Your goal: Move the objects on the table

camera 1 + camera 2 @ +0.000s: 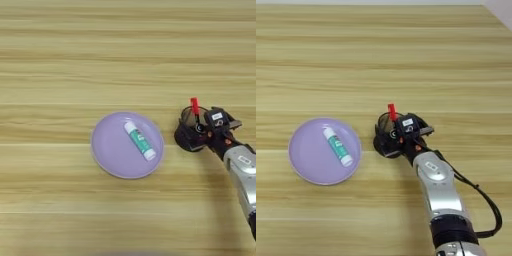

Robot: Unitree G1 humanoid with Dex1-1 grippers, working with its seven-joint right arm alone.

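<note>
Wood planks with long grain fill the view, and the bench (406,50) carries little. At its middle the black mesh pen cup (385,142) stands with the red-capped marker (391,112) sticking up at the cup's 12 o'clock; no black pen can be made out. The claw (401,136) sits against the cup's 3 o'clock rim, and its fingers are wide apart, not clamped. At the cup's 9 o'clock lies the lilac plate (306,165) holding the green-and-white tube (337,146). To move the cup well, grip the rim firmly, keep it upright so the marker stays in, and steer clear of the plate.
</note>
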